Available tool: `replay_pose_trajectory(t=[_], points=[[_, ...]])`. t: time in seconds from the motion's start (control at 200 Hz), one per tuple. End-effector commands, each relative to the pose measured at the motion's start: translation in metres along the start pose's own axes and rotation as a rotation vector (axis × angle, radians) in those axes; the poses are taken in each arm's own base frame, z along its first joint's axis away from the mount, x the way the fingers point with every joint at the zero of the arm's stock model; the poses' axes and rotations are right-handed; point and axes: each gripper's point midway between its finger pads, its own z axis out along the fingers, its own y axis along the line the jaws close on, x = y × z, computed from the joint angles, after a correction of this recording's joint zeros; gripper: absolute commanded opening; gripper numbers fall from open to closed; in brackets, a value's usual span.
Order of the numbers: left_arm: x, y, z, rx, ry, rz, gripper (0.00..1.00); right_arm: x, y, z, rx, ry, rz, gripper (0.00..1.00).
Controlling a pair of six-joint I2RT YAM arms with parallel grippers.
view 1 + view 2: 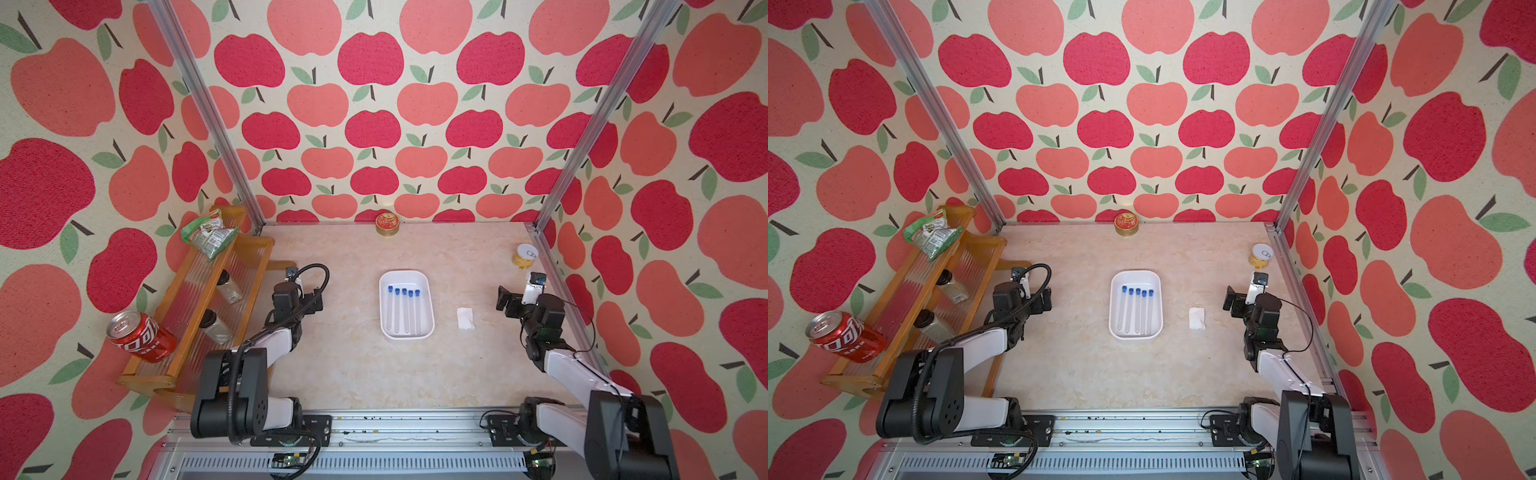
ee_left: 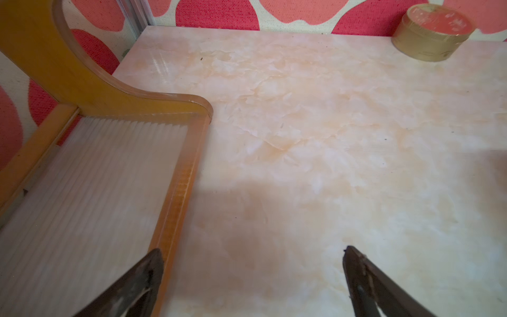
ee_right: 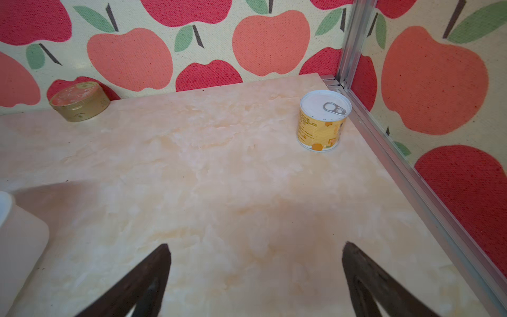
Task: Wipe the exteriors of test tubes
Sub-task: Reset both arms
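Several clear test tubes (image 1: 403,311) (image 1: 1136,311) with blue caps lie side by side in a white tray (image 1: 405,273) (image 1: 1136,273) at the table's centre. A small white wipe (image 1: 465,318) (image 1: 1197,318) lies flat just right of the tray. My left gripper (image 1: 300,291) (image 1: 1022,293) (image 2: 252,249) hovers left of the tray beside the rack, open and empty. My right gripper (image 1: 521,293) (image 1: 1246,293) (image 3: 255,244) hovers right of the wipe, open and empty. The right wrist view catches only a corner of the tray (image 3: 19,241). Neither wrist view shows the tubes.
An orange rack (image 1: 195,299) (image 2: 178,192) along the left wall holds two dark-lidded jars (image 1: 228,286), a green snack bag (image 1: 210,232) and a red cola can (image 1: 141,336). A gold tin (image 1: 387,224) (image 2: 430,33) (image 3: 79,101) stands at the back wall, and a yellow can (image 1: 524,255) (image 3: 323,120) at the back right.
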Motion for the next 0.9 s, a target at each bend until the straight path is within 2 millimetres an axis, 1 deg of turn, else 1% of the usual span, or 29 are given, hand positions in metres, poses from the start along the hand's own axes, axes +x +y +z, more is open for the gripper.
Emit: replay_pose_trajectory(t=[0.0,0.075,0.115,0.165,0.215,0.26,0.295,0.34,0.4,0.455,0.51,0.545,0.565,0.585,0.6,0.61,0.645,0.65,0.665,0.7,0.78,0.895], points=[[-0.019,0.003,0.011,-0.012,-0.131,0.033,0.99,-0.027,-0.006,-0.001,0.031,-0.13,-0.067,0.99],[-0.009,0.019,0.015,-0.03,-0.133,-0.05,0.99,-0.022,-0.008,0.001,0.039,-0.137,-0.057,0.99],[-0.009,0.023,0.017,-0.026,-0.16,-0.061,1.0,-0.02,-0.009,0.002,0.04,-0.138,-0.06,0.99],[-0.006,0.02,0.017,-0.021,-0.117,-0.059,1.0,-0.014,-0.01,0.005,0.044,-0.127,-0.058,0.99],[-0.009,0.017,0.018,-0.012,-0.143,-0.039,1.0,-0.005,-0.009,0.01,0.039,-0.11,-0.061,0.99],[-0.006,0.016,0.017,-0.009,-0.118,-0.036,0.99,0.002,-0.011,0.014,0.042,-0.097,-0.056,0.99],[-0.008,0.016,0.018,0.003,-0.131,-0.042,0.99,0.001,-0.011,0.015,0.046,-0.124,-0.065,0.99],[-0.007,0.016,0.018,0.009,-0.12,-0.047,1.0,0.005,-0.014,0.016,0.061,-0.136,-0.062,0.99],[-0.007,0.011,0.018,0.029,-0.124,-0.029,1.0,0.011,-0.016,0.019,0.074,-0.137,-0.054,0.99],[-0.007,0.005,0.016,0.065,-0.132,-0.014,1.0,0.022,-0.016,0.023,0.077,-0.133,-0.056,0.99],[-0.008,0.004,0.016,0.079,-0.131,-0.013,1.0,0.023,-0.011,0.025,0.054,-0.176,-0.08,0.99],[-0.007,0.004,0.016,0.088,-0.132,-0.021,0.99,0.016,-0.006,0.027,0.031,-0.192,-0.097,0.99],[-0.007,0.005,0.016,0.093,-0.128,-0.027,0.99,0.02,-0.004,0.03,0.02,-0.161,-0.105,0.99],[-0.007,0.007,0.016,0.091,-0.126,-0.034,0.99,0.017,-0.002,0.032,0.015,-0.153,-0.108,0.99],[-0.007,0.007,0.017,0.09,-0.123,-0.039,0.99,0.019,-0.001,0.034,0.012,-0.13,-0.11,0.99],[-0.007,0.008,0.017,0.09,-0.122,-0.041,0.99,0.017,-0.001,0.037,0.012,-0.122,-0.111,0.99],[-0.008,0.008,0.017,0.089,-0.122,-0.041,0.99,0.02,0.0,0.045,0.01,-0.074,-0.113,0.99],[-0.007,0.008,0.017,0.089,-0.122,-0.041,0.99,0.023,-0.001,0.046,0.01,-0.059,-0.114,0.99],[-0.007,0.008,0.017,0.088,-0.122,-0.042,0.99,0.02,0.0,0.051,0.008,-0.052,-0.118,0.99],[-0.007,0.008,0.017,0.087,-0.121,-0.041,1.0,0.022,0.001,0.059,0.014,-0.01,-0.129,0.99],[-0.008,0.012,0.019,0.056,-0.108,-0.047,0.99,0.025,0.007,0.06,0.031,0.013,-0.175,0.99],[-0.008,0.012,0.019,0.049,-0.111,-0.041,0.99,0.024,0.007,0.061,0.034,0.021,-0.177,0.99]])
